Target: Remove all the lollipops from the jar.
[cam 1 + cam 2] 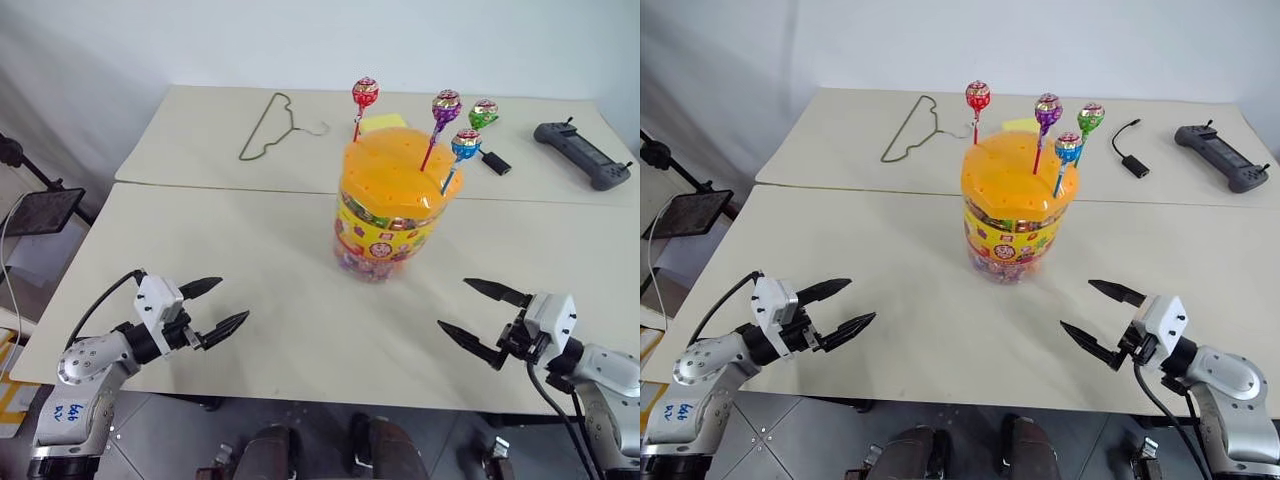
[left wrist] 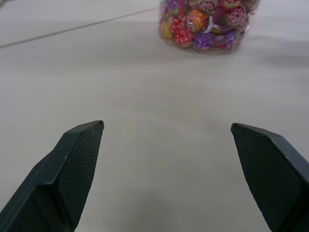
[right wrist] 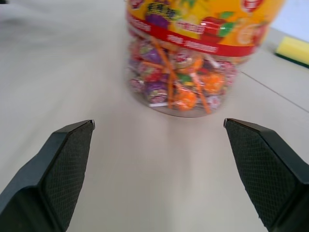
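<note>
Standing upright near the middle of the pale table (image 1: 250, 300): the jar (image 1: 385, 215), a clear tub with a domed orange lid dotted with small holes, a yellow label band and wrapped sweets packed behind the plastic. Rising from that lid on thin sticks: the four lollipops, all planted in the holes, the red lollipop (image 1: 365, 93) toward the jar's far left, the purple lollipop (image 1: 446, 104) just right of it, the green lollipop (image 1: 484, 113) farther right and behind, the blue lollipop (image 1: 465, 144) lowest, at the jar's right edge. Hovering above the table's near edge, well apart from the jar and to its left: the left gripper (image 1: 214, 306), black fingers spread wide and holding nothing. Mirroring it on the jar's right, likewise near the front edge: the right gripper (image 1: 482, 315), fingers also parted and empty, angling in toward the jar. Lying beyond the jar on the far table: a wire hanger (image 1: 268, 126) to the left, a yellow sponge block (image 1: 384, 123) partly hidden just behind the lid, a small black adapter with a cable (image 1: 495, 160) to the right, and a dark handheld controller (image 1: 583, 153) farthest right.
</note>
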You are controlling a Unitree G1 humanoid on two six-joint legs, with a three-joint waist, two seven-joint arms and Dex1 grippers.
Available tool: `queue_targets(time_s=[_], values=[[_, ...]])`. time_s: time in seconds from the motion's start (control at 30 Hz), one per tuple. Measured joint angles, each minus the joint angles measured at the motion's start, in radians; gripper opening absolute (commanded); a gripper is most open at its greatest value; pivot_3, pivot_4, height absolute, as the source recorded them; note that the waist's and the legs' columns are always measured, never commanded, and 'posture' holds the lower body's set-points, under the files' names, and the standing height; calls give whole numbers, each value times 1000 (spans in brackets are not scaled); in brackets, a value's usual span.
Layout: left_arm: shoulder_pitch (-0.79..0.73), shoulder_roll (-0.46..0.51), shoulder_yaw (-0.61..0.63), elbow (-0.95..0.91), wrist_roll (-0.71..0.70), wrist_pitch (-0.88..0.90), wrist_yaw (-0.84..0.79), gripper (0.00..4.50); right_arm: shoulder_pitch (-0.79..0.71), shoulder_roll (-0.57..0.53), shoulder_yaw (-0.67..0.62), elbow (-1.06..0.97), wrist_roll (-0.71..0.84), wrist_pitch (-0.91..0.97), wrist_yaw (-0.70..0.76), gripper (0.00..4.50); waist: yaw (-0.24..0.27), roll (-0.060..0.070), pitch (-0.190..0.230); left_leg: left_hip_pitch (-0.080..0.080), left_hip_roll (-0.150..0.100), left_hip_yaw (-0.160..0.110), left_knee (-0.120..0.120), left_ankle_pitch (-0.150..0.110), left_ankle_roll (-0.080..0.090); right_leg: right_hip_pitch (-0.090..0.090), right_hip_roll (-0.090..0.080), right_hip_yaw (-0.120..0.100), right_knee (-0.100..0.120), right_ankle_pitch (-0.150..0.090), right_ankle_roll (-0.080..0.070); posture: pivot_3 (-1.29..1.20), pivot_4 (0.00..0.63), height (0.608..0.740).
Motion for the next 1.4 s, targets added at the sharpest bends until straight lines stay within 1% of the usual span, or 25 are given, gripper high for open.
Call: queue_targets(time_s=[0.13,0.2,0.3,0.33,0.4,0.5,0.57,0.63,0.77,0.87,0.93,1.07,1.1,1.27,1.3,1.4], values=[[-51,30,15,9,-42,45,-39,4500,15,0,-44,-51,53,51,-39,4486,0,0,0,0,0,0,0,0,0,0,0,0,0,0,0,0,150,740],[-122,39,36,41,-177,188,-57,4500,38,26,-97,-111,128,76,-70,4486,4,0,0,0,0,-2,0,1,-1,0,0,-1,1,0,0,0,150,740],[-287,42,99,74,-375,383,-28,4500,37,72,-171,-210,259,116,-145,4486,3,-1,0,0,0,-2,1,2,-2,1,0,0,2,0,0,0,150,740],[-339,38,110,81,-407,411,-14,4500,34,79,-193,-234,293,123,-167,4486,1,-1,0,0,0,-2,1,2,-2,1,0,0,2,0,1,0,150,740],[-491,7,108,138,-430,442,16,4500,21,97,-247,-292,376,144,-236,4486,6,-1,0,0,-1,-2,1,2,-2,1,0,-1,3,1,1,0,150,740],[-689,-37,59,251,-421,455,12,4500,28,110,-294,-429,491,171,-324,4486,7,-2,0,1,-1,-2,0,2,-3,2,2,-1,5,1,1,0,150,740],[-809,-71,-10,373,-367,440,-24,4500,58,122,-290,-504,522,186,-360,4486,6,-2,0,1,-1,-1,0,2,-3,2,5,-1,5,1,2,0,150,740],[-893,-108,-70,483,-303,405,-62,4500,59,149,-282,-538,532,184,-380,4486,5,-2,0,0,-1,2,1,2,-3,2,13,-1,3,2,3,0,150,740],[-1088,-215,-143,743,-191,309,-131,4500,58,149,-290,-558,531,175,-387,4486,2,-3,1,-1,-1,6,2,3,0,1,14,1,-2,3,5,0,150,740],[-1246,-303,-165,927,-123,218,-171,4500,87,116,-356,-582,534,175,-392,4486,3,-4,1,-2,-1,7,1,2,2,0,14,2,-4,3,6,0,150,740],[-1303,-327,-162,1003,-99,173,-191,4500,107,107,-402,-596,540,174,-401,4486,0,-4,1,-1,0,8,0,1,2,0,14,2,-4,4,6,0,150,740],[-1325,-352,-158,1090,-68,136,-235,3603,159,118,-431,-622,546,175,-423,4500,-7,-4,1,0,1,11,-1,2,2,-2,16,3,-1,4,6,0,150,740],[-1326,-353,-153,1107,-64,135,-247,3242,165,125,-431,-634,546,174,-429,4500,-7,-4,1,0,1,11,0,2,1,-3,16,4,-1,4,6,0,150,740],[-1346,-353,-128,1148,-44,133,-294,1881,190,154,-427,-682,543,171,-459,4500,-2,-5,2,0,0,12,3,1,3,-2,15,12,-3,4,6,0,150,740],[-1351,-353,-125,1152,-35,128,-297,1531,190,155,-426,-686,543,171,-463,4500,-2,-5,2,0,0,12,3,1,4,-2,15,16,-3,4,6,0,150,740],[-1362,-358,-108,1180,-24,120,-295,695,192,156,-421,-691,543,170,-473,4500,0,-5,2,0,0,12,3,0,5,-2,15,18,-3,4,7,0,150,740]])
